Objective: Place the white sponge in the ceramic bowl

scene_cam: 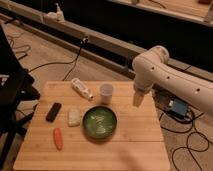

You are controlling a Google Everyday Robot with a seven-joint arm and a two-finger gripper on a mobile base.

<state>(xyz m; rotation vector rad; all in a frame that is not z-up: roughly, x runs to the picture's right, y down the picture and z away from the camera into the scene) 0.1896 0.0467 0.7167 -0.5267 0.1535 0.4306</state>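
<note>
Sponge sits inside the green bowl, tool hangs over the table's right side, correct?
Not quite: the camera view shows the white sponge on the table beside the ceramic bowl, not inside. The tool does hang over the right side.

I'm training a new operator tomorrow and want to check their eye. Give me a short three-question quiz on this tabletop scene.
1. True or false: the white sponge lies inside the ceramic bowl.
2. The tool hangs: A over the bowl; B right of the white cup; C over the sponge.
3. Fill in: in the camera view, the sponge lies just ___ of the bowl.
Key: 1 false; 2 B; 3 left.
</note>
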